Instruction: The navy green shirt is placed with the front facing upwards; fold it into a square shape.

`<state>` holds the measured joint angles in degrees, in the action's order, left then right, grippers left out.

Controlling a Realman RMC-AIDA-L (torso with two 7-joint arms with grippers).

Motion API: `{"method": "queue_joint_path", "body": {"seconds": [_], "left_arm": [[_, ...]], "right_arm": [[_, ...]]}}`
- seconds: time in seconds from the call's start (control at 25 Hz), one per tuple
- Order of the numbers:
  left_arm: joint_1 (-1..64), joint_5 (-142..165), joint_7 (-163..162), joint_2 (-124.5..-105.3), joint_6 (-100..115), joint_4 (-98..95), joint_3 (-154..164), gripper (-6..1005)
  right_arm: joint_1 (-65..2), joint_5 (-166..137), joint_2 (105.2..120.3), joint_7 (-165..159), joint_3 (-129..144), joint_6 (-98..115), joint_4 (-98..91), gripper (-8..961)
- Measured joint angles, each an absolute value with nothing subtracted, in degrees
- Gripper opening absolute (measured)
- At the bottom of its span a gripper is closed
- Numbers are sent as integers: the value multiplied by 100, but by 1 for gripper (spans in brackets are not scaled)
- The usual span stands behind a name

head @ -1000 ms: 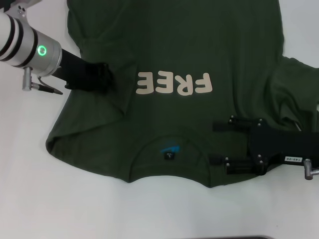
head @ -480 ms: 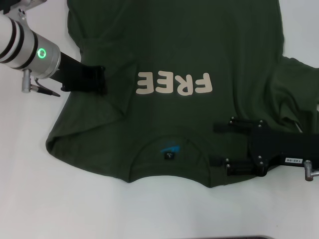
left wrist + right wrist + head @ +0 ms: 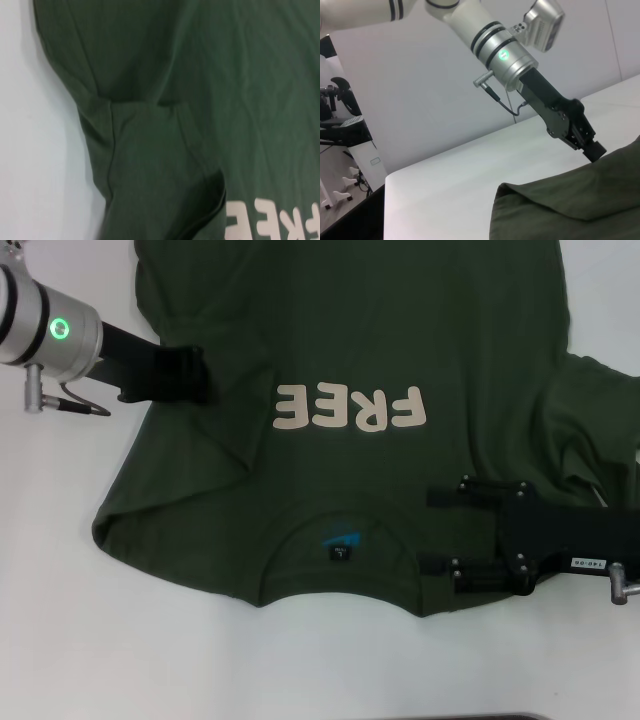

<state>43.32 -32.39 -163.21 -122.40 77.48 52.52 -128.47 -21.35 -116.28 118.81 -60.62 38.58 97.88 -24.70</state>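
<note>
Pulling back leftward since a second ago, my left end effector [image 3: 190, 375] now sits at the shirt's [image 3: 380, 340] left edge; its grip is closed. That dark green shirt lies face up on the white surface [image 3: 150, 650], cream lettering [image 3: 350, 407] showing, collar near me. My right end effector [image 3: 440, 530] hovers released over the near-right shoulder, unmoved.

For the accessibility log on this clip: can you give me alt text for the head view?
A navy green shirt lies front-up on a white table, its cream "FREE" lettering upside down to the camera. The left end effector sits at the shirt's left sleeve, and the right end effector, fingers apart, rests over the shoulder beside the collar.
</note>
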Motion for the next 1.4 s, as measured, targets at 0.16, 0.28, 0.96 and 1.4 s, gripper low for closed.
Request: {"method": "queue_joint_path", "body": {"seconds": [0.16,0.28,0.96,1.4], "left_arm": [[4223,-3423,-16277,-12239,7612,5143,-12831,62],[4254,-3397,-16275,-12244,7559,4999,-12804,171],[4273,-3225,-16330,-12271,7486,4940,-12788,712],[4403,-3225,-16328,-12302,7355,4665,-12768,771]], "right_arm": [[-2130,-11628,11887,-6058,3858,9779,-2466,872],[-2149,-11628,11891,-6061,3858,9771,-2467,872],[-2136,-11629,11887,-6064,3858,9764,-2454,872],[-2121,-11630,11891,-6060,3858,9776,-2452,872]]}}
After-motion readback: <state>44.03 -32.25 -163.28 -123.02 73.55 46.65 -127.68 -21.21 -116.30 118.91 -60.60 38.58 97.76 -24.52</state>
